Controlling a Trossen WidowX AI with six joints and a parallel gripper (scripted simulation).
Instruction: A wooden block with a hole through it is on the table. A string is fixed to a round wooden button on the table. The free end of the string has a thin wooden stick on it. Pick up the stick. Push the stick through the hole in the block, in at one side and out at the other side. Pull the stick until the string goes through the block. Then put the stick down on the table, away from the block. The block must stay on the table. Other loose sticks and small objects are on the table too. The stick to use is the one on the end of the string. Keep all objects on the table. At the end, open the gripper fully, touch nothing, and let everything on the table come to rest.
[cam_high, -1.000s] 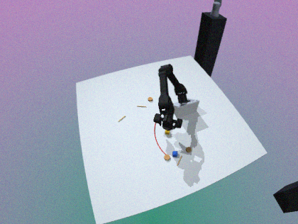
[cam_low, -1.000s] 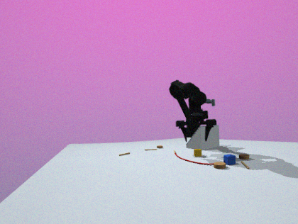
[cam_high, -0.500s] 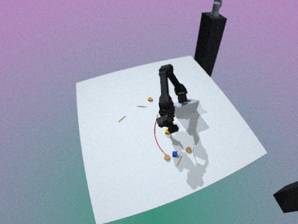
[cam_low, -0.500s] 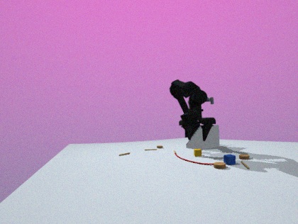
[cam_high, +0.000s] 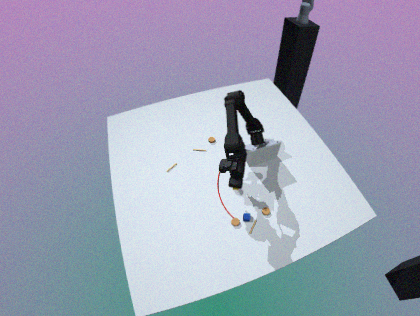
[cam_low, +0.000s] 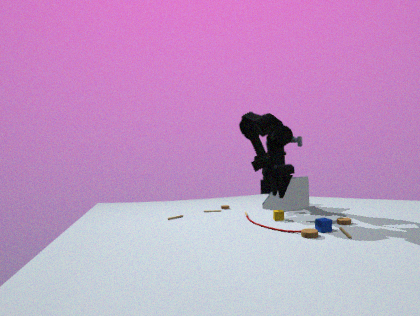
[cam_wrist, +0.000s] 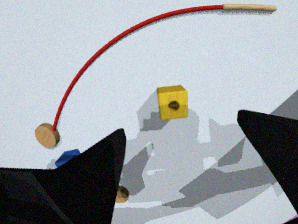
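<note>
Claw (cam_wrist: 180, 163) spread wide, grasping nothing, hanging above the bench (cam_high: 165, 250) with the yellow block (cam_wrist: 172, 103) showing between the two dark fingers in the wrist view. Block resting on the bench, hole facing the camera. Stick (cam_wrist: 249, 8) lying flat on the bench at the far right of the wrist view, beyond the block and well apart from it, joined to the red string (cam_wrist: 100, 50) that curves away left and near to the round button (cam_wrist: 47, 136). Blue cube (cam_low: 323, 224) and a second wooden disc (cam_low: 343, 220) near the button; three loose sticks elsewhere, two (cam_high: 172, 167) (cam_high: 200, 150) off to the left and one (cam_high: 253, 226) beside the blue cube, none tied to anything.

Judged step: approach to the pick-up, nothing lifted yet. Next move likely calls for lining the fingers up on either side of the yellow block, lowering close to the bench and closing. Worth keeping the fingertips off the block on the way down, to avoid shifting it.
</note>
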